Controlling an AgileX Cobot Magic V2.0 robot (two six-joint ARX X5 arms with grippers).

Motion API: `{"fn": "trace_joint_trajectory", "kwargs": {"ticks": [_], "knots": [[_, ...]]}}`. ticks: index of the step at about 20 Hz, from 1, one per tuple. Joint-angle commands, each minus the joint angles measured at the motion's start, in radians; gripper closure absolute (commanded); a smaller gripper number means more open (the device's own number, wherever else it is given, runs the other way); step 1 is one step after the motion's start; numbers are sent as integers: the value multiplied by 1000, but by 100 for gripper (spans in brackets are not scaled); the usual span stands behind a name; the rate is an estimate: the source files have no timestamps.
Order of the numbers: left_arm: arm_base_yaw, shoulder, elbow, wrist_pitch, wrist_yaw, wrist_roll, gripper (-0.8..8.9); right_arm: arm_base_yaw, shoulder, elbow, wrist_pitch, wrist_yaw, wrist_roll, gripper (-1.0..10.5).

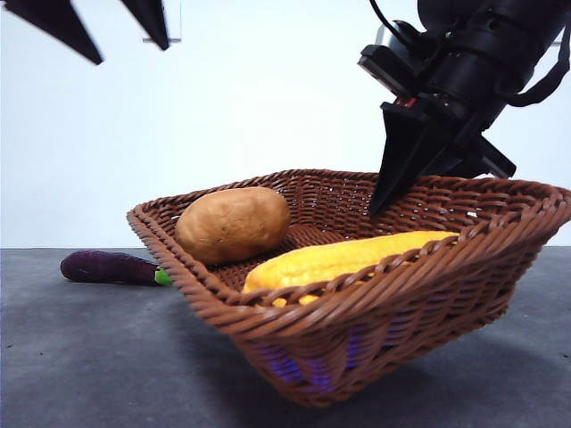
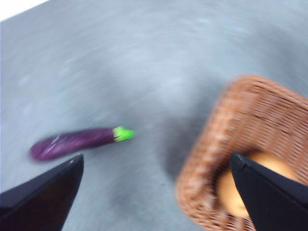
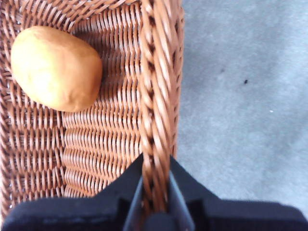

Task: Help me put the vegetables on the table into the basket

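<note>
The brown wicker basket [image 1: 401, 267] stands tilted on the dark grey table [image 1: 89, 357], with its right side raised. The brown potato [image 1: 232, 223] and the yellow corn cob [image 1: 348, 257] lie inside it. My right gripper [image 1: 385, 198] is shut on the basket's far rim [image 3: 156, 72]; the right wrist view shows the jaws pinching the rim, with the potato [image 3: 55, 67] beyond. The purple eggplant [image 1: 111, 267] lies on the table left of the basket. My left gripper [image 1: 129, 52] is open and empty, high above the eggplant [image 2: 77, 143].
The left wrist view is motion-blurred; it shows the basket's corner [image 2: 250, 110] with the potato [image 2: 228, 192] inside, and bare table [image 2: 144, 57] around the eggplant. A pale wall stands behind the table.
</note>
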Motion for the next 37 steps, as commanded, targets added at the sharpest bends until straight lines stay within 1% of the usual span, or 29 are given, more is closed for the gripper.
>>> {"fn": "trace_joint_trajectory", "kwargs": {"ticks": [1,2,5,7,8,10,12,14,18,20,23,27,29,37], "knots": [[57,36,-2,39,-16,-78,308,-37,-36,41,-3,-11,14,958],[84,60,-2,53,-17,-116,308,-58,-46,61,-24,-11,12,958],[150,185,-2,95,-14,-226,307,-107,-80,114,-89,-10,-34,958],[180,288,25,93,-10,-336,306,-134,-100,129,-100,-10,-40,958],[190,339,58,82,5,-372,306,-146,-107,134,-105,-10,-43,958],[198,444,157,56,13,-428,306,-159,-119,135,-118,-13,-60,958],[202,549,280,-42,12,-486,306,-159,-119,135,-123,-13,-70,958],[205,644,377,-132,6,-526,306,-159,-119,135,-121,-13,-84,958],[228,713,396,-121,1,-633,306,-159,-119,135,-121,-13,-114,958],[254,741,396,-123,1,-656,306,-159,-119,135,-119,-13,-124,958],[271,773,396,-100,-22,-658,306,-159,-119,135,-114,-19,-134,958],[272,817,396,-43,-14,-687,306,-159,-119,135,-114,-37,-148,958],[272,823,396,-39,-23,-697,306,-159,-119,134,-116,-40,-151,958],[278,888,396,-11,-16,-703,315,-159,-119,134,-116,-40,-166,958]]}}
